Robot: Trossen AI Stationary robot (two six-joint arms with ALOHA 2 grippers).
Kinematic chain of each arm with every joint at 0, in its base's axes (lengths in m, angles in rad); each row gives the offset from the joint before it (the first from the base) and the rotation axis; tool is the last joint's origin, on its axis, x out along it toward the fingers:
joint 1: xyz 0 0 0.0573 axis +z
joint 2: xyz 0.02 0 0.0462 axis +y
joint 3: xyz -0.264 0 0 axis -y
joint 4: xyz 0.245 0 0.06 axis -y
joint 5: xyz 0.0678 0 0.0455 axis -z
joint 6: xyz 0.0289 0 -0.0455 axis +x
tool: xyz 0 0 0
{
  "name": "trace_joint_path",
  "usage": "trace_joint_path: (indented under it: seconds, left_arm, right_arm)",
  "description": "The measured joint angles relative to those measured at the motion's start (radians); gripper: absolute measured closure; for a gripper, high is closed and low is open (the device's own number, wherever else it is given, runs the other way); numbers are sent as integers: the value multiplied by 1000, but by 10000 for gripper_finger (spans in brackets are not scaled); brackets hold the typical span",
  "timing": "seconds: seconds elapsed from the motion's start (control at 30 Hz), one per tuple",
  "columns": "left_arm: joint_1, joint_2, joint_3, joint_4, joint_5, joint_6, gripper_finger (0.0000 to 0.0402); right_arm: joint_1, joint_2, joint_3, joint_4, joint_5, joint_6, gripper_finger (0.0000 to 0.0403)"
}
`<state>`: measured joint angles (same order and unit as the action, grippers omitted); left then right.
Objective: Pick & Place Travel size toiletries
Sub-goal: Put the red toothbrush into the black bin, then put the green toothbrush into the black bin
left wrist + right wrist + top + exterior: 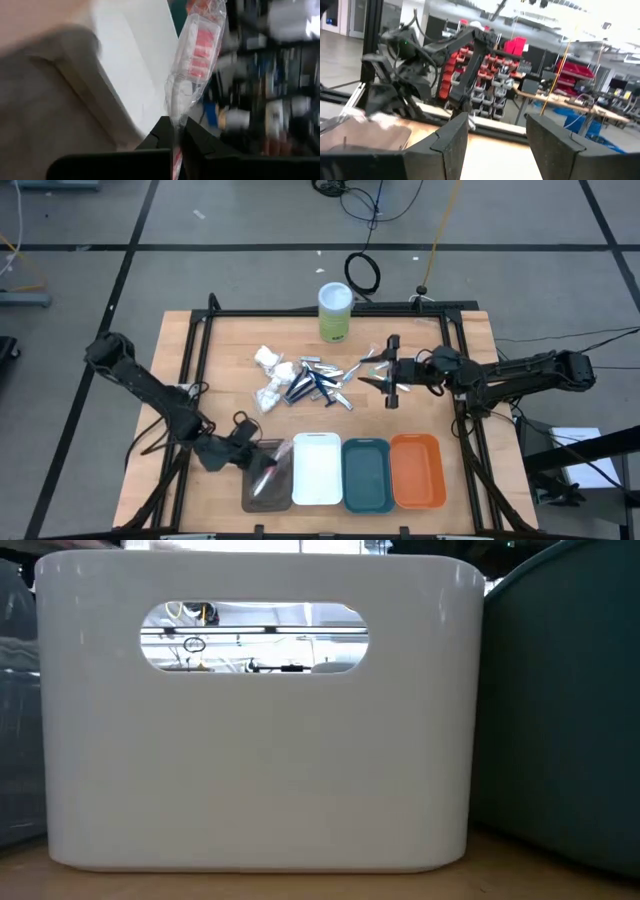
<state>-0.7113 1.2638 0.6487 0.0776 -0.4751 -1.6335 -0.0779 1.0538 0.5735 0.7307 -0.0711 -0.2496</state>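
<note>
The toiletries lie in a loose heap at the centre of the high view, on the bare desk. White soft wads [270, 376] sit at the heap's left, some by its upper left edge and some lower. Dark blue razors [305, 385] cluster in the middle, overlapping. Small silver tools [340, 398] trail to the lower right, and pale toothbrushes [362, 366] angle up to the right. One clear wrapped toothbrush [196, 55] with red markings is held tilted in the left gripper, apart from the heap.

Even overhead light falls bright and nearly shadowless on the counter [230, 340], while both wrist views smear with blur, backgrounds soft and glaring.
</note>
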Motion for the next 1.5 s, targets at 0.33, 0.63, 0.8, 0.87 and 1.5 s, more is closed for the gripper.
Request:
trace_joint_path:
  seconds: [0.33,0.63,0.8,0.87,1.5]
  left_arm:
    - [-103,73,0,6,-83,-224,397]
    - [-123,78,0,-8,-84,-225,382]
    - [-113,78,0,-50,-83,-214,307]
    - [-114,78,0,-75,-72,-231,269]
    - [-9,-266,0,-333,-92,292,108]
  right_arm:
    - [-1,-15,0,30,101,-59,211]
    - [0,-29,0,37,97,-77,211]
    - [0,-29,0,36,97,-77,211]
    - [0,-29,0,36,97,-76,211]
    - [-5,-94,39,-413,163,45,211]
